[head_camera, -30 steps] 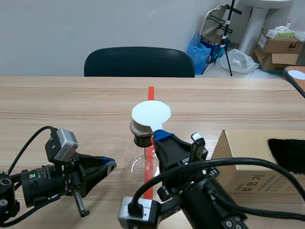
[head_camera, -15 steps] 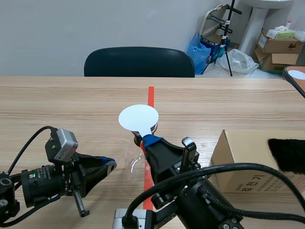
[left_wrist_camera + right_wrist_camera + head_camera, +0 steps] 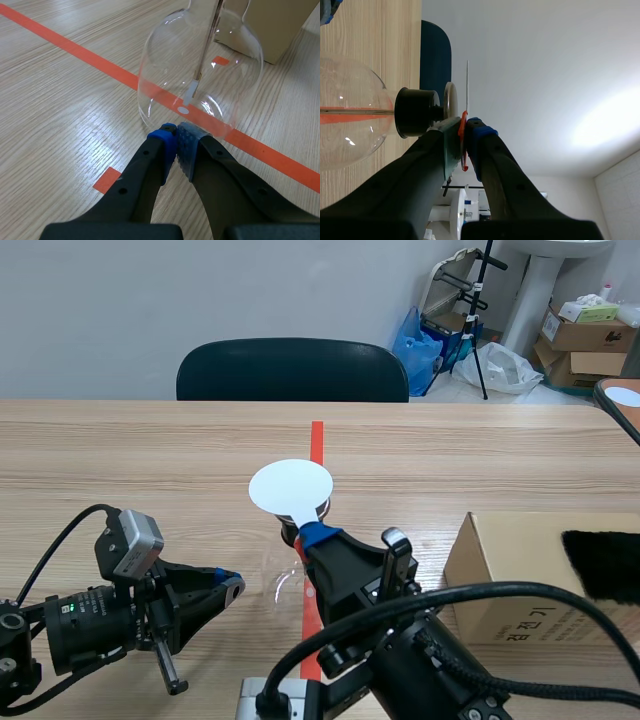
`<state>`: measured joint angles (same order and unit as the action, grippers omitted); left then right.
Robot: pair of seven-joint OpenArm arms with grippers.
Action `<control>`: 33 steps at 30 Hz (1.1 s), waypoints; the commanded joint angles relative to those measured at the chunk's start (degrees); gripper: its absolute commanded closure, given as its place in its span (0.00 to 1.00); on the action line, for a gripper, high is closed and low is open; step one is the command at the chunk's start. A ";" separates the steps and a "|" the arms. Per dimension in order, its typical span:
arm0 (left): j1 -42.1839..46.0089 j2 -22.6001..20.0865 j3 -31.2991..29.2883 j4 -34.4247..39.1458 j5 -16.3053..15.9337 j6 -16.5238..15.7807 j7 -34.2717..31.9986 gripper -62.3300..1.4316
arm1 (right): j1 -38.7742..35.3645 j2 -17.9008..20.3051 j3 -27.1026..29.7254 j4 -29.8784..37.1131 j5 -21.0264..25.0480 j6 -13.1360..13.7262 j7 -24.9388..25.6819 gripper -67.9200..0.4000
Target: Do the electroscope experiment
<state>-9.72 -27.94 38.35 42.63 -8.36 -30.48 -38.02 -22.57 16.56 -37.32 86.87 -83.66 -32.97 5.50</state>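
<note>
Your right gripper [image 3: 464,131] clamps the white disc [image 3: 290,485]; hold it level just over the electroscope's metal cap [image 3: 450,102].

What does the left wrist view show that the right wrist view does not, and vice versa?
Left wrist only: the left end effector, shut on nothing, and a cardboard box corner. Right wrist only: the black stopper, the metal plate, and the right end effector gripping the white disc. Both: the glass flask and its inner rod.
</note>
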 commanded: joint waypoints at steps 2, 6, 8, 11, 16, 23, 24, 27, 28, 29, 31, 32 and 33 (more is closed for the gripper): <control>-0.74 0.13 -0.33 1.18 -0.33 -0.28 -0.96 0.93 | 0.63 0.24 0.02 0.92 -0.04 -0.39 -0.37 0.98; -0.74 0.13 -0.33 1.18 -0.33 -0.28 -0.96 0.93 | 0.63 0.24 0.02 0.92 -0.04 -0.39 -0.37 0.98; -0.74 0.13 -0.33 1.18 -0.33 -0.28 -0.96 0.93 | 0.63 0.24 0.02 0.92 -0.04 -0.39 -0.37 0.98; -0.74 0.13 -0.33 1.18 -0.33 -0.28 -0.96 0.93 | 0.63 0.24 0.02 0.92 -0.04 -0.39 -0.37 0.98; -0.74 0.13 -0.33 1.18 -0.33 -0.28 -0.96 0.93 | 0.63 0.24 0.02 0.92 -0.04 -0.39 -1.05 0.98; -0.74 0.13 -0.33 1.18 -0.33 -0.28 -0.96 0.93 | 0.63 0.24 0.02 0.92 -0.04 -0.42 -10.54 0.98; -0.74 0.13 -0.33 1.18 -0.33 -0.28 -0.96 0.93 | 0.63 0.24 0.02 0.92 -0.04 -0.42 -12.31 0.98; -0.74 0.13 -0.33 1.18 -0.33 -0.28 -0.96 0.93 | 0.63 0.24 0.02 0.92 -0.04 -0.42 -17.75 0.98; -0.74 0.13 -0.33 1.18 -0.33 -0.28 -0.96 0.93 | 0.63 0.24 0.02 0.92 -0.04 -0.42 -19.52 0.98; -0.74 0.13 -0.33 1.18 -0.33 -0.28 -0.96 0.93 | 0.63 0.24 0.02 0.92 -0.04 -0.42 -21.33 0.98; -0.74 0.13 -0.33 1.18 -0.33 -0.28 -0.96 0.93 | 0.63 0.24 0.02 0.92 -0.04 -0.42 -24.68 0.98; -0.74 0.13 -0.33 1.18 -0.33 -0.28 -0.96 0.93 | 0.63 0.24 0.02 0.92 -0.04 -0.42 -26.23 0.98; -0.74 0.13 -0.33 1.18 -0.33 -0.28 -0.96 0.93 | 0.63 0.24 0.02 0.92 -0.04 -0.42 -27.69 0.98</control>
<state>-9.72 -27.94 38.35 42.63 -8.36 -30.48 -38.02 -22.57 16.56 -37.32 86.87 -83.66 -32.97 -21.78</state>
